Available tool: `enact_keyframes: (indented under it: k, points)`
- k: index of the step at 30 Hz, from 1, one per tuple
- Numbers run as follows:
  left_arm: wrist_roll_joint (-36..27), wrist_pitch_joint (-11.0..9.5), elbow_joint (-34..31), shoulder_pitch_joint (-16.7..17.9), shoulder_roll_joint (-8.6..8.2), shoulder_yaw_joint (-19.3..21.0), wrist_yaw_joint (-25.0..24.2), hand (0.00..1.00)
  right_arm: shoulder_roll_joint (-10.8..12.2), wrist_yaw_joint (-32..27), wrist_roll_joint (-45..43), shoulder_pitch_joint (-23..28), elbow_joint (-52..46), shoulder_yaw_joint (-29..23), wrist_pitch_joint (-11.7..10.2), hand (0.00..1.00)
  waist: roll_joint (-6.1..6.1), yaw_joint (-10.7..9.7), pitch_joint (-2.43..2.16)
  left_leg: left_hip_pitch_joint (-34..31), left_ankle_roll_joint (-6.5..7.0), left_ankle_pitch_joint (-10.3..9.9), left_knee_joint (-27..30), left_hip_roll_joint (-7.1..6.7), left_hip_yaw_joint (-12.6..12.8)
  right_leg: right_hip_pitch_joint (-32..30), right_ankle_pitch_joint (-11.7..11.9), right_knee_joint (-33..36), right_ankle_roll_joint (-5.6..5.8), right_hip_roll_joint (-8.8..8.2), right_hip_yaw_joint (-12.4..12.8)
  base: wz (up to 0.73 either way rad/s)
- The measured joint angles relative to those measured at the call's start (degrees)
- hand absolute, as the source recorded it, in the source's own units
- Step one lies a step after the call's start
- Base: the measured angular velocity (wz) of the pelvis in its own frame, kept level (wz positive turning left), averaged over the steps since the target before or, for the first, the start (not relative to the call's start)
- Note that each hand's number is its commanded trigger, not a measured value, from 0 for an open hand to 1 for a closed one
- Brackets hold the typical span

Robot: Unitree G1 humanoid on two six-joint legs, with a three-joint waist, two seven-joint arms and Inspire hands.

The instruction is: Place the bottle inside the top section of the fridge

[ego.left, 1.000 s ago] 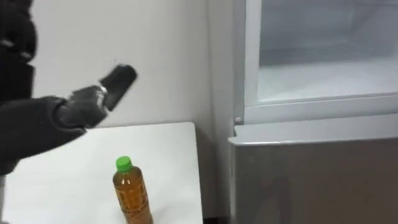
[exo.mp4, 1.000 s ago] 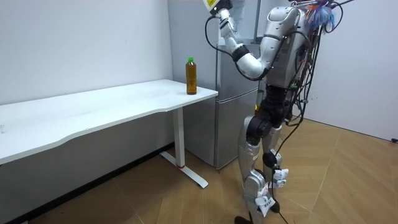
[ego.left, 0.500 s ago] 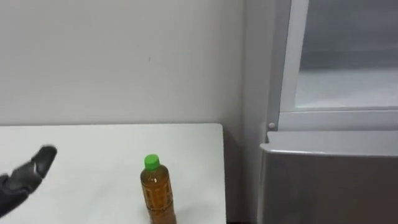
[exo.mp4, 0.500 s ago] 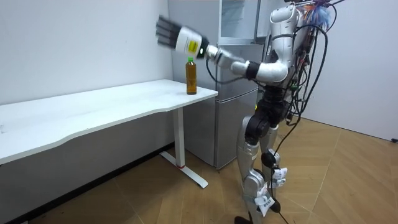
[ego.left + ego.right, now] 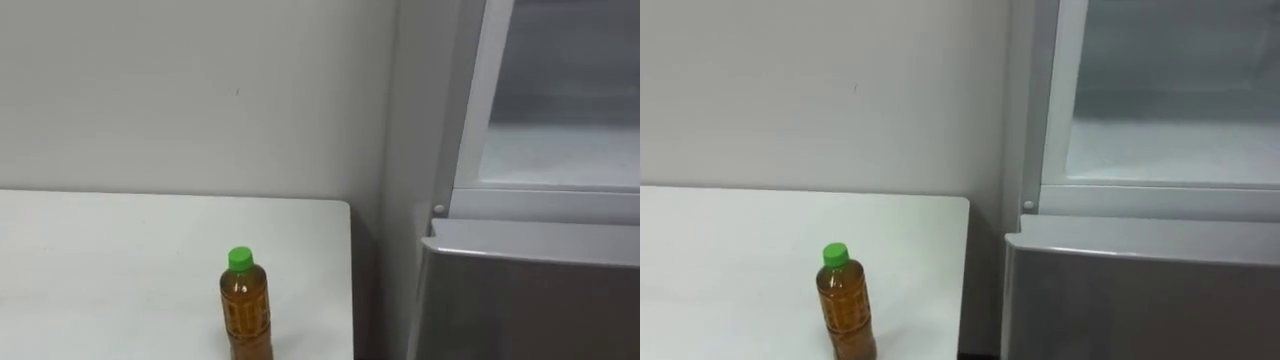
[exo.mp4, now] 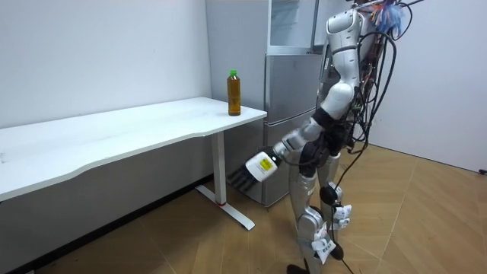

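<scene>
Low in the room view, the left robot hand [image 6: 243,178] hangs, fingers straight; eye views show the bottle [image 5: 245,312] upright.

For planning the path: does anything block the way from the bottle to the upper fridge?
Nothing visible does. The bottle stands upright on the table beside the fridge; the upper compartment is open.

The bottle [image 5: 246,308], near the tabletop's [image 5: 110,250] right edge, loses its base below the eye views' lower edge. The tabletop itself runs off to the left and below. The fridge's [image 5: 520,290] open upper compartment [image 5: 560,150] is cut off at the top and right. In the room view the left hand [image 6: 257,167] hangs low, blurred.
</scene>
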Motion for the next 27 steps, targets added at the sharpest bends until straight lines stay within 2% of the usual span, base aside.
enact_keyframes:
  k: [3,6,10,13,18,27]
  points:
    - [3.51,0.02,8.03,0.01,0.08,-1.16,-1.37,0.00,-0.13,1.42,1.76,0.64,0.17,-1.19,-0.02,0.00,0.71,-0.26,-0.08,-0.07,0.29,-0.23,-0.08,0.09,2.05,-0.58,-0.08,0.15,0.13,-0.13,0.04,0.00]
    - [5.02,0.37,13.28,-0.56,0.16,-1.39,-2.70,0.00,-0.60,2.78,1.94,0.64,0.12,-1.49,-0.01,0.00,1.17,-0.44,-0.22,-0.57,0.39,-0.33,-0.48,0.11,2.13,-1.16,-0.03,0.28,0.19,-0.13,0.08,0.00]
    - [5.07,3.49,19.21,-0.71,0.14,-1.40,-4.42,0.00,-0.64,3.67,1.93,0.35,0.76,-1.52,0.13,0.00,0.99,-1.80,-0.22,-0.47,0.40,-0.32,-0.53,0.08,2.35,-1.07,-0.02,0.31,0.20,-0.16,0.14,-0.01]
    - [6.40,5.12,20.07,-1.17,-0.03,-1.99,-5.74,0.00,-0.64,4.04,2.04,0.12,0.98,-1.50,0.15,0.00,0.86,-2.13,-0.21,-0.62,0.41,-0.31,-0.38,0.09,2.75,-1.34,-0.03,0.41,0.20,-0.16,0.80,-0.05]
    - [9.00,6.28,21.30,-3.84,0.31,-2.55,-6.78,0.00,-0.59,4.71,3.20,-1.55,2.93,-0.69,0.34,0.00,0.34,-3.09,-0.27,-1.52,0.43,-0.30,0.09,0.02,2.84,-2.16,-0.04,1.08,0.18,-0.19,1.28,-0.01]
    - [8.74,7.97,23.37,-5.85,0.78,-2.52,-7.66,0.00,-0.44,4.91,5.49,-2.76,3.25,0.25,3.51,0.00,0.09,-3.33,-0.06,-1.63,0.43,-0.30,0.05,0.00,3.88,-2.98,-0.07,1.06,0.21,-0.36,1.70,-0.02]
